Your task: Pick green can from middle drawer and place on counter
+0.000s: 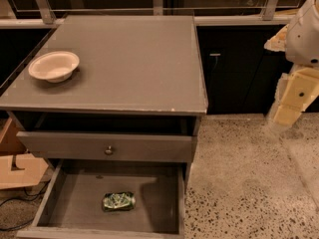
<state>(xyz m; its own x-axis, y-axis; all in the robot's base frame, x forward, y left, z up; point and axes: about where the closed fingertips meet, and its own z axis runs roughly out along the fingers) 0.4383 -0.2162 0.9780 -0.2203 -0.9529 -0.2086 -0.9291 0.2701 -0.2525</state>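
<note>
Green can (118,201) lay on its side near the front edge of the middle drawer (70,199), which stood open for access. Pincer (291,101) hung beyond the worktop's (129,59) right edge, well apart from the can. Cannot tell how far open it was.

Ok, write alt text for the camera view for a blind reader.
A green can lies on its side in the open middle drawer. A cream bowl sits on the counter above, near its left edge; the gripper hangs at the picture's right edge, apart from the counter.
</note>
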